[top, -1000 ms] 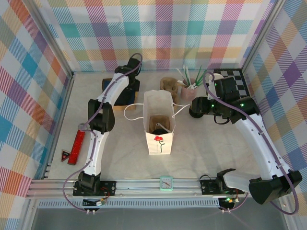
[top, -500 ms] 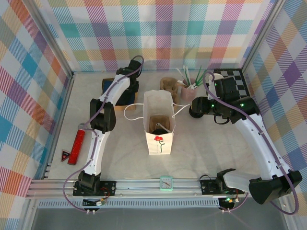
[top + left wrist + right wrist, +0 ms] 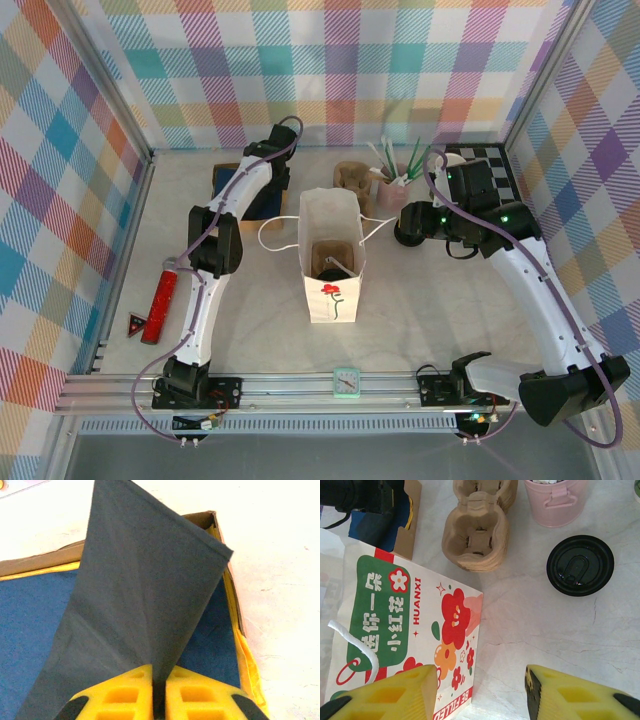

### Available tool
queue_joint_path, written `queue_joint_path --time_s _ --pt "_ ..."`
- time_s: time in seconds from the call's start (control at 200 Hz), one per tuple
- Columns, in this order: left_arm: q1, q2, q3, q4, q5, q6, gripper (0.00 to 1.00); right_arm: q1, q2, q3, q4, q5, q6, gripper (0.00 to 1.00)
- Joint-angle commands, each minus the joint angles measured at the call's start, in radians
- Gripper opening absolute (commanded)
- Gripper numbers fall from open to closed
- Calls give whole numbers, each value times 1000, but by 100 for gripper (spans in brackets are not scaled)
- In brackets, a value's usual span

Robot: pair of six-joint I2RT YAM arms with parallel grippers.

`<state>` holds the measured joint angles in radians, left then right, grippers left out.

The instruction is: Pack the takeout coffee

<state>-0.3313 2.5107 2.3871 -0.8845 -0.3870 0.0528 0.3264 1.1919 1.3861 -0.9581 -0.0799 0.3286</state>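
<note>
**Near edge.** A mint alarm clock (image 3: 346, 382) was seen on the front rail, and a red oblong object (image 3: 160, 305) lay on the pale worktop (image 3: 260, 335) to the left of the left arm.

**Centre.** A white flower-printed paper bag (image 3: 335, 295) was stood upright with its mouth open; something brown and dark lay inside it, too small to be identified.

**Right of centre.** The right pincer (image 3: 481, 682) was held above the worktop just right of the bag, its yellow fingers (image 3: 385, 695) spread wide with nothing gripped between them. A loose black lid was found beyond it, flat on the worktop, well apart from the bag and untouched by either pincer. A pink cup of straws (image 3: 555, 502) was set just behind the lid, with a stack of moulded-pulp cup carriers (image 3: 477, 530) beside it.

**Far left.** The left pincer (image 3: 159, 685) was pressed together on a dark grey sheet (image 3: 145, 595), which was pinched at one edge and raised over a shallow cardboard box (image 3: 45, 560) lined in blue.
</note>
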Motion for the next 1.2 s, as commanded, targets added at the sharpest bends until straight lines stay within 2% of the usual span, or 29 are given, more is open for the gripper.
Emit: queue_joint_path --time_s 0.0,0.245,0.745,0.88,1.195 --pt "-12 -36 29 -1 -30 24 9 -7 -11 -4 24 -3 -5 49" --pt "-12 -112 20 -20 -26 24 0 -6 -28 -8 20 -4 -3 49" --pt "-12 -374 -149 16 -5 -6 0 -7 -77 -13 8 -4 -7 48" --pt "-12 -456 -211 53 38 -27 0 -6 -86 -6 2 -4 -7 48" --pt "-12 -615 -229 58 174 -56 0 -7 -120 -18 -5 7 -2 48"
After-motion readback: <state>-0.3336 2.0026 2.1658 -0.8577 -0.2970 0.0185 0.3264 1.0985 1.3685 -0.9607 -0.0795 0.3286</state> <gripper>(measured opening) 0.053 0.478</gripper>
